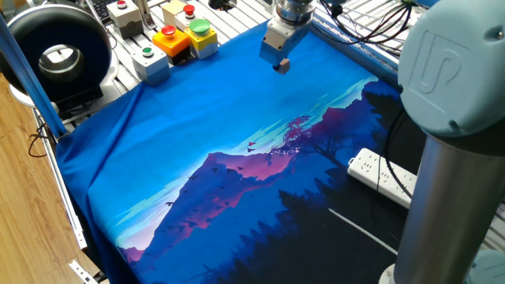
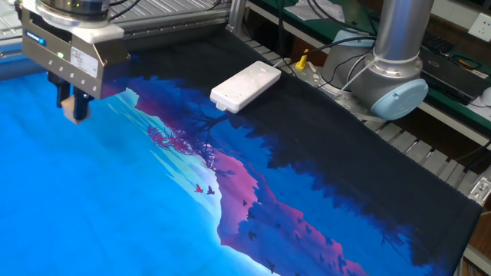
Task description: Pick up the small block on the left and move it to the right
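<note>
The small block is a tiny tan wooden cube held between my gripper's fingers. My gripper is shut on it and holds it above the blue cloth, clear of the surface. In the one fixed view the gripper hangs near the far edge of the cloth with the block at its tips, right of the button boxes.
Button boxes stand at the back left: a grey one, an orange one, a yellow one. A white power strip lies on the dark part of the cloth. The arm's base stands at the far right.
</note>
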{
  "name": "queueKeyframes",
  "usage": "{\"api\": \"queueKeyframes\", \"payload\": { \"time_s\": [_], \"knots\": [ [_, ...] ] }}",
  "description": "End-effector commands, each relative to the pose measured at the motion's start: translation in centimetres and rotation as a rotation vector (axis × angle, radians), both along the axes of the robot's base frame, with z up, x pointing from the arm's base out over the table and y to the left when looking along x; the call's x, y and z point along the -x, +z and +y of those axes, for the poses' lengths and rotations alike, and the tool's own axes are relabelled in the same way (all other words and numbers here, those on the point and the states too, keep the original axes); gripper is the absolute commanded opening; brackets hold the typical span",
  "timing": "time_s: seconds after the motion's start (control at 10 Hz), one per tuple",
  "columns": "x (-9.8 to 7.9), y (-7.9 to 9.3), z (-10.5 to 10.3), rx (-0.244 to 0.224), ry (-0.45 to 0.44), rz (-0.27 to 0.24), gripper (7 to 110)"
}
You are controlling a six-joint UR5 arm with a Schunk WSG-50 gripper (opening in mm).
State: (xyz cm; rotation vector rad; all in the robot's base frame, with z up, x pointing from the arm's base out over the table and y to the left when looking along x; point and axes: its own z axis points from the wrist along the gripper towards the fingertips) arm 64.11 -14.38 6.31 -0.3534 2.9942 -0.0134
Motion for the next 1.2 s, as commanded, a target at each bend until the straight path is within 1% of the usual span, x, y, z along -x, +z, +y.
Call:
{"api": "queueKeyframes", "payload": {
  "time_s": [0.0, 0.2, 0.4, 0.6, 0.8, 1.1],
  "knots": [
    [0.5, 0.9, 1.9, -0.016, -0.054, 0.023, 7],
    [0.5, 1.4, 3.4, -0.012, -0.086, 0.035, 7],
    [0.8, 1.5, 5.6, 0.003, -0.134, 0.04, 7],
    [1.0, 2.0, 8.1, 0.011, -0.183, 0.049, 7],
    [1.1, 2.8, 10.9, 0.02, -0.233, 0.062, 7],
    [1.0, 3.7, 15.4, 0.008, -0.301, 0.067, 7]
  ]
}}
